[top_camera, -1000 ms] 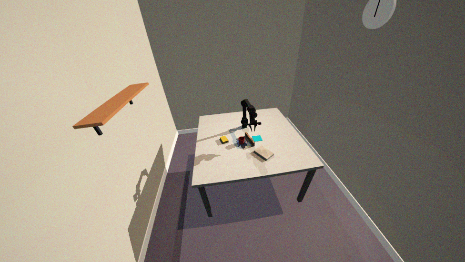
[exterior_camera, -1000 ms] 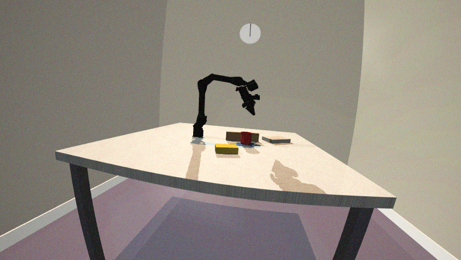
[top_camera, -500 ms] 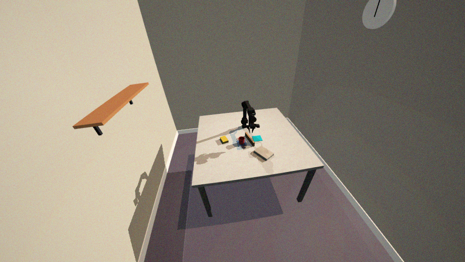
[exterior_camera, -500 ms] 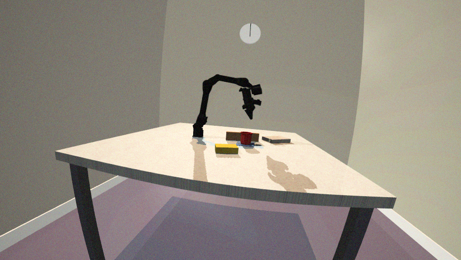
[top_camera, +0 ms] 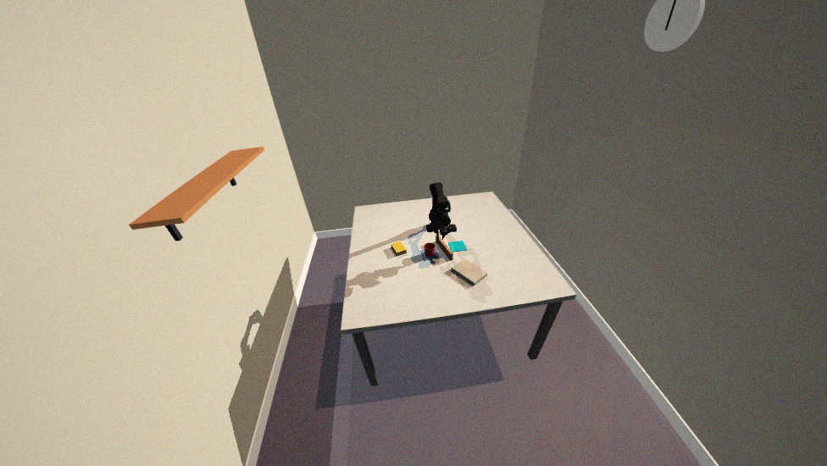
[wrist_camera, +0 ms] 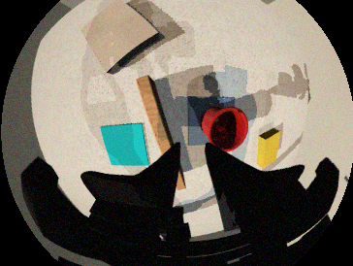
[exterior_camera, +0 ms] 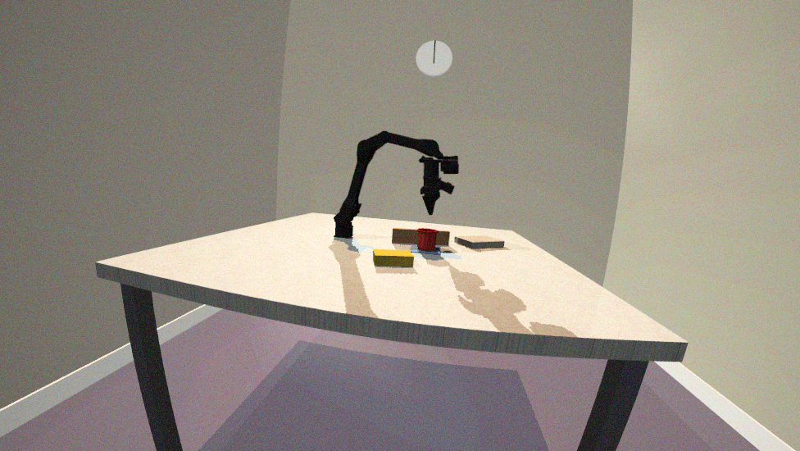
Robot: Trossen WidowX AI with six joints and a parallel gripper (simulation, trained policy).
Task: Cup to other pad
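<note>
In the wrist view, the gripper point(top_camera: 441, 237) point(exterior_camera: 430, 213) point(wrist_camera: 192, 147) is nearest, its fingers slightly apart with nothing between them; only the exterior view shows their height above the cup point(top_camera: 429, 249) point(exterior_camera: 426, 239) point(wrist_camera: 227, 128). Red and upright, the cup stands at two o'clock from the fingertips on the dark blue pad point(wrist_camera: 196, 111), its contents too dark to make out. The cyan pad point(top_camera: 457, 246) point(wrist_camera: 125, 145), hidden in the exterior view, lies at nine o'clock, past the wooden divider point(top_camera: 444, 246) point(exterior_camera: 404, 236) point(wrist_camera: 154, 109); farther off, at eleven, lies a tan slab point(top_camera: 469, 270) point(exterior_camera: 479, 241) point(wrist_camera: 120, 34)

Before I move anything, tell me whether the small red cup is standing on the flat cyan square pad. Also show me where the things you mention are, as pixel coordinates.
No, the red cup point(top_camera: 429, 249) point(exterior_camera: 426, 239) point(wrist_camera: 225, 128) stands apart from it.
</note>
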